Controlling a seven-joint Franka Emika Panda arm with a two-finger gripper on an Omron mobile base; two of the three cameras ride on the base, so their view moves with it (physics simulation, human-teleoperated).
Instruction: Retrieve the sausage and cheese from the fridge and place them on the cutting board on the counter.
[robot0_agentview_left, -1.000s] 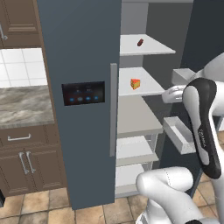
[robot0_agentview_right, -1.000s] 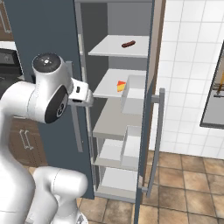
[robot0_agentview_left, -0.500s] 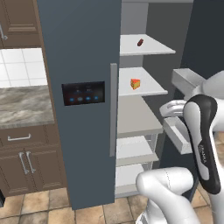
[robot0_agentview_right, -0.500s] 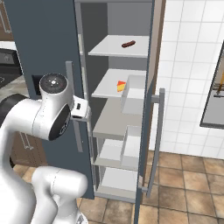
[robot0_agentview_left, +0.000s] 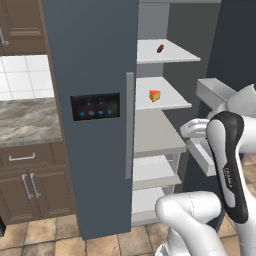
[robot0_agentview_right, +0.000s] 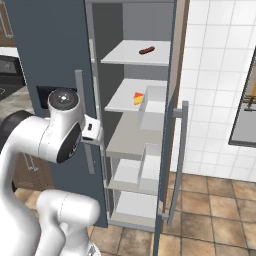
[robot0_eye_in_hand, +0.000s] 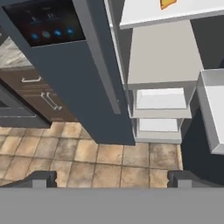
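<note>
Lowered since earlier, our pincer (robot0_eye_in_hand: 112, 178) (released, empty) must rise toward the cheese (robot0_eye_in_hand: 168, 3), above, in the fridge (robot0_agentview_left: 95, 65).

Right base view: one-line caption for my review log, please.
Fridge right door open; sausage on top shelf, cheese one shelf below, arm raised alongside.

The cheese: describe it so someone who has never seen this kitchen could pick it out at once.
Start at the tall slate-blue fridge, whose right door stands open on white shelves. On the second shelf from the top, one below the shelf with the dark red sausage, lies the cheese. It is a small yellow-orange wedge with a red edge, alone on its shelf, brighter and blockier than the slim dark sausage above.
</note>
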